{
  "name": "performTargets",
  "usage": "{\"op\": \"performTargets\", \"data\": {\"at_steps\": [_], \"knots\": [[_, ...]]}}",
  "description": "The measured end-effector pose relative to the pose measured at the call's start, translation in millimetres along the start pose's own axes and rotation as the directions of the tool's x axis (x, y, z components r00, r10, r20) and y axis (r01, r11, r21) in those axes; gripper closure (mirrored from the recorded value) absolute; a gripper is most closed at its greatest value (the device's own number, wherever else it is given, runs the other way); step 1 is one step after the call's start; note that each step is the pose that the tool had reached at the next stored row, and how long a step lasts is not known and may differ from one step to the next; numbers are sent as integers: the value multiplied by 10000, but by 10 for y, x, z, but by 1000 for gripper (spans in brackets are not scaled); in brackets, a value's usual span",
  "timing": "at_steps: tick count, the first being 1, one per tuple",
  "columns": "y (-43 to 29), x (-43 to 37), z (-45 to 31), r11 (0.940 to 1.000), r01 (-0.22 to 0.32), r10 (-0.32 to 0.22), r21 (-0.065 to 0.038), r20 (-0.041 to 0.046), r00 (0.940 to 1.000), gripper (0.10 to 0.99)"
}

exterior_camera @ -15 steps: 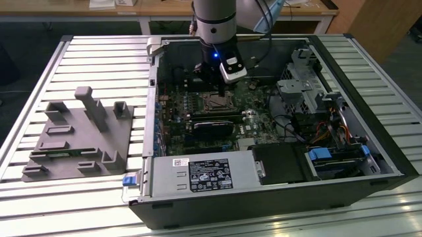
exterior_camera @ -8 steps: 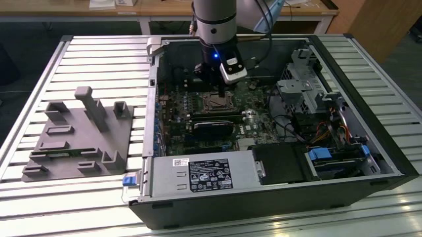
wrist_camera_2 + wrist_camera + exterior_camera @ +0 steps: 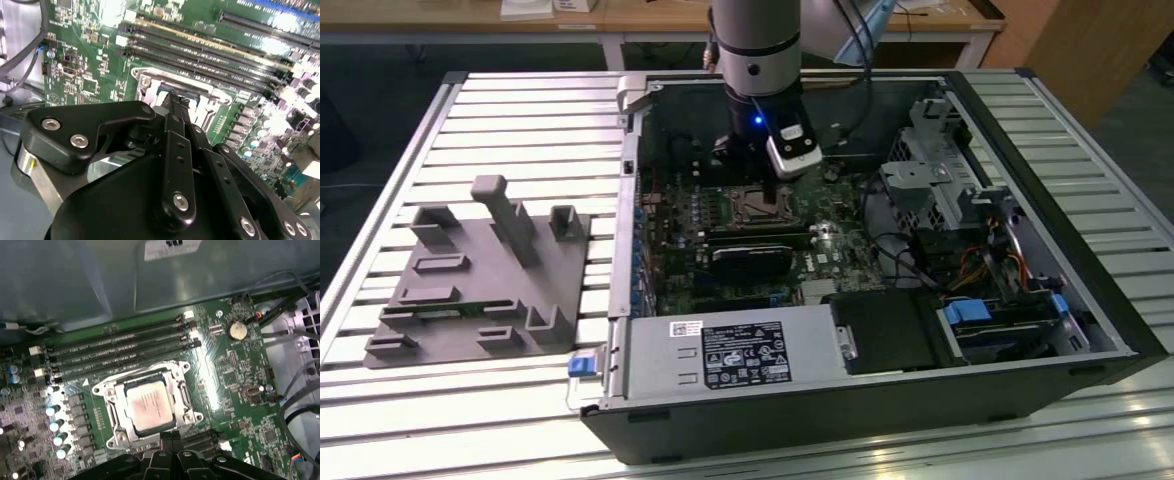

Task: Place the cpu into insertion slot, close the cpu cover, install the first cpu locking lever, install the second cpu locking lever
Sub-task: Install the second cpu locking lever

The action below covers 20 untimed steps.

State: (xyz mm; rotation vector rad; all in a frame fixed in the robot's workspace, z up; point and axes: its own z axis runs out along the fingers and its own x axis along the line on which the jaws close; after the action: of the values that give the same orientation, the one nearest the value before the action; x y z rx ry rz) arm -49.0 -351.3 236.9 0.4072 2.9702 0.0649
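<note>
Tool (image 3: pixel 167 440) poised low over the motherboard (image 3: pixel 235 385) inside the open computer case (image 3: pixel 1067 300) on the slatted worktop (image 3: pixel 520 120), fingertips pressed together, gripping nothing, just beside the insertion slot (image 3: pixel 112 412). Cpu (image 3: pixel 148 405) seated flat in that slot, cpu cover (image 3: pixel 182 395) down around it. Grey fixture (image 3: pixel 480 280) well apart, toward the exterior view's left.
</note>
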Motion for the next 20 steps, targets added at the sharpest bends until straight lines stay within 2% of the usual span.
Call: {"op": "performTargets", "data": {"at_steps": [9, 13, 20], "knots": [[-163, -46, -3, 10000, 0, 0, 2, -6, 10000, 980], [-176, -49, 1, 10000, -3, 3, 27, -96, 10000, 980], [-178, -45, 1, 10000, -3, 3, 27, -96, 10000, 980]]}}
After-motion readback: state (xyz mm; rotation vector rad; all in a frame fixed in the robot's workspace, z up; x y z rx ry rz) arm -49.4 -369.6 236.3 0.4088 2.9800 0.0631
